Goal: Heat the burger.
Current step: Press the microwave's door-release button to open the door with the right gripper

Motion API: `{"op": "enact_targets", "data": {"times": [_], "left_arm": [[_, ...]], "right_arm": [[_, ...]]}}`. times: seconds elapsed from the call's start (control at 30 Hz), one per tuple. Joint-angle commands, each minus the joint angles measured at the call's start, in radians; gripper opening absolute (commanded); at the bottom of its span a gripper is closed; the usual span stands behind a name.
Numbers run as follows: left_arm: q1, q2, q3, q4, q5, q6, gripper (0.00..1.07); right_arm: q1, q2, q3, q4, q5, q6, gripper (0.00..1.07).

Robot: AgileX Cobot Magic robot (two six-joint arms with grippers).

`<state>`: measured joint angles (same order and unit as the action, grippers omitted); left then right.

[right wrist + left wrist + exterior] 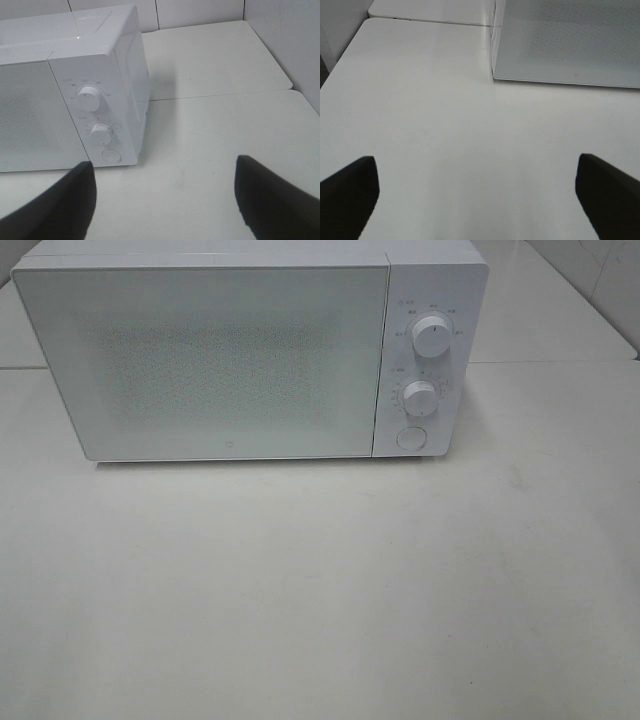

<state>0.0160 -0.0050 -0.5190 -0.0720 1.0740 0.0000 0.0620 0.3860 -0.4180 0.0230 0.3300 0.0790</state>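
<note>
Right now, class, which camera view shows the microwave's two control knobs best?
The exterior high view: it faces the upper knob and lower knob squarely, with nothing in front. The right wrist view shows both from an angle. The left wrist view catches only part of the microwave door, no knobs.

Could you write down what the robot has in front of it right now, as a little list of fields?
appliance: microwave on the table
door: closed
controls: upper knob, lower knob, button
burger: not in view
left gripper: open, empty, above the table
right gripper: open, empty, near the knob side
</note>
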Motion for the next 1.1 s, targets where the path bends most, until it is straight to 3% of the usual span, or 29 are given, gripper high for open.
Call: {"op": "enact_targets", "data": {"times": [0.03,1.0,1.1], "left_arm": [[0.003,-0.016,0.003,-0.008,-0.009,0.000,1.00],[0.003,-0.016,0.003,-0.008,-0.009,0.000,1.00],[0.003,-0.016,0.003,-0.008,-0.009,0.000,1.00]], "right_arm": [[-0.001,0.110,0.003,-0.006,-0.124,-0.007,0.75],[-0.001,0.849,0.004,-0.042,-0.959,-0.031,0.75],[-0.001,0.865,0.007,-0.039,-0.977,-0.040,0.75]]}}
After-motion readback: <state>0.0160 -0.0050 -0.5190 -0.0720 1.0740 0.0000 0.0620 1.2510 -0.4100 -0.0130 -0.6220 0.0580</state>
